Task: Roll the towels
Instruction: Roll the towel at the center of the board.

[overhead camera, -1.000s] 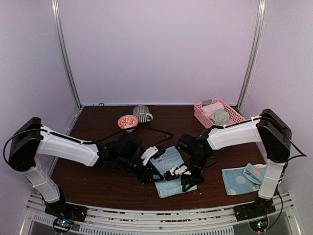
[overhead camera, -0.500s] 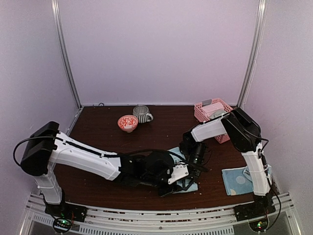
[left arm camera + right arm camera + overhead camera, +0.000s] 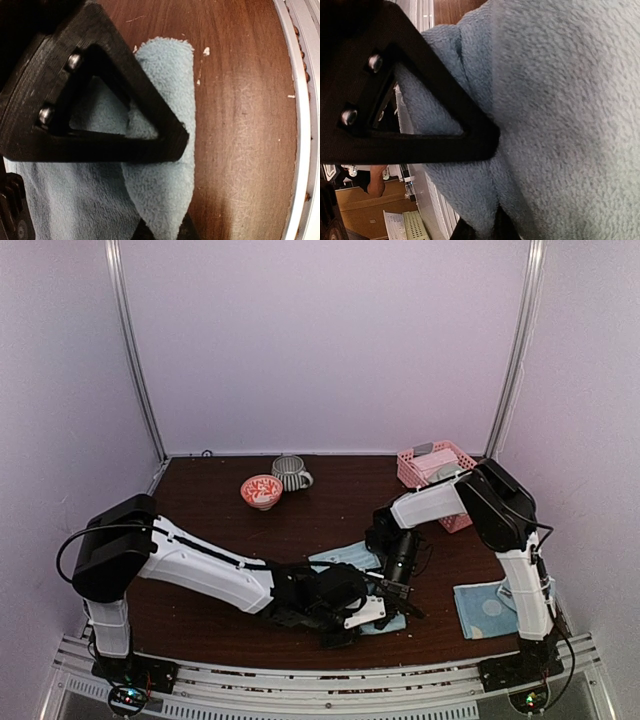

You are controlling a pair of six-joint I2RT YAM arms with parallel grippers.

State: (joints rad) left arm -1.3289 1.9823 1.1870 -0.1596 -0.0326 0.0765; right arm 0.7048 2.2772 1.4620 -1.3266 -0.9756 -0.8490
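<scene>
A plain light blue towel (image 3: 352, 560) lies rumpled at the front middle of the table. My left gripper (image 3: 362, 618) reaches across to its near edge. In the left wrist view the gripper (image 3: 167, 192) is shut on a folded edge of that towel (image 3: 160, 200). My right gripper (image 3: 398, 592) sits at the towel's right side, and in the right wrist view it (image 3: 487, 192) is shut on a thick fold of the towel (image 3: 560, 125). A dotted blue towel (image 3: 490, 608) lies flat at the front right. A grey-green rolled towel (image 3: 450, 478) rests in the pink basket (image 3: 472, 480).
A red-patterned bowl (image 3: 261, 490) and a striped mug (image 3: 290, 473) stand at the back middle. The pink basket is at the back right. The table's metal front rail (image 3: 305, 125) runs close to the held towel.
My left arm has swung right along the front edge to the towel and its jaws have closed on it. The right arm has folded in closer, still gripping the towel.
</scene>
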